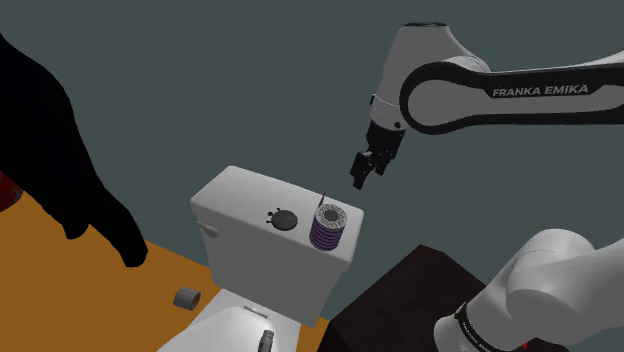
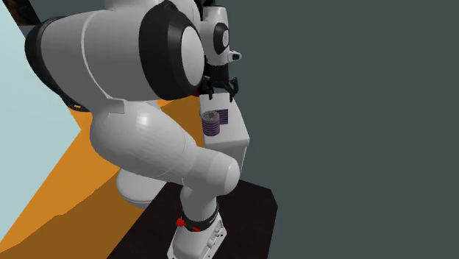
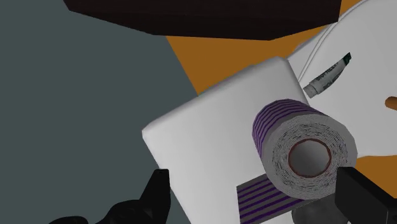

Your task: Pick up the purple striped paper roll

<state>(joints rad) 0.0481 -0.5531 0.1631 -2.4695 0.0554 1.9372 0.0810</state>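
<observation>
The purple striped paper roll (image 1: 328, 227) is standing on end on the lid of a white toilet tank (image 1: 245, 205), at the end of the lid toward the shoulder view's right, with its hollow core facing up. The roll's loose striped end (image 3: 262, 198) is standing upright on its edge beside it. In the shoulder view a thin dark line is rising beside the roll, too fine to identify. Just beside the roll, toward the shoulder view's left, a round black flush button (image 1: 283, 218) is sitting on the lid.

The gripper (image 1: 362, 176) is hanging in the air above the roll and a little toward the shoulder view's right, apart from it and touching nothing. Its fingers (image 3: 158, 192) are standing spread wide. In the wrist view the roll is showing between them, closer to one finger than the other.

In the second exterior view the arm's big white links are covering most of the toilet, leaving the roll and one end of the tank peeking out.

Nearer than the tank, the toilet seat (image 1: 225, 330) is being cut off by the picture's lower edge. A small pen-like thing (image 3: 327, 75) is lying on it, its label unreadable. A short grey tube (image 1: 187, 298) is lying on the orange floor (image 1: 90, 290) to the shoulder view's left of the seat. The dark stand (image 1: 400, 300) is sitting to the right, and a black area (image 1: 50, 150) is blotting out the far left.
</observation>
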